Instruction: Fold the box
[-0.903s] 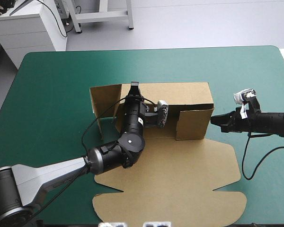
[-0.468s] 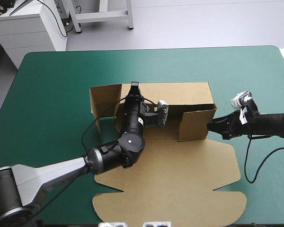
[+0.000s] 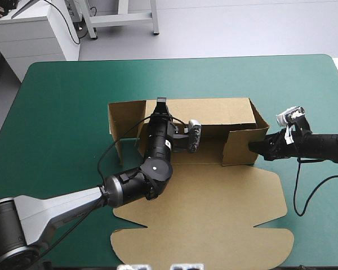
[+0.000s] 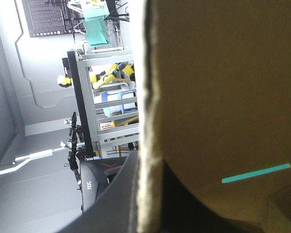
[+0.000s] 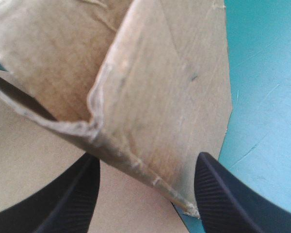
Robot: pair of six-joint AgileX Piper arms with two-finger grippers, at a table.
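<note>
Looks like a robotics lab. Left arm [image 3: 62, 208] and right arm [image 3: 321, 145] at a worktop [image 3: 214, 79] with teal-green cover. Bare grey floor [image 3: 242, 28], white cabinet [image 3: 42, 39] and metal frame [image 3: 127, 19] beyond its far edge.

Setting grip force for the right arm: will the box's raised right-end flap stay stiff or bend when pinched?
The box is thin board, so its right-end flap would probably flex at its fold. The flap's edge looks frayed and dented, so a hard pinch may crush it. The left gripper clamps the back wall, so the box likely won't slide.
</note>
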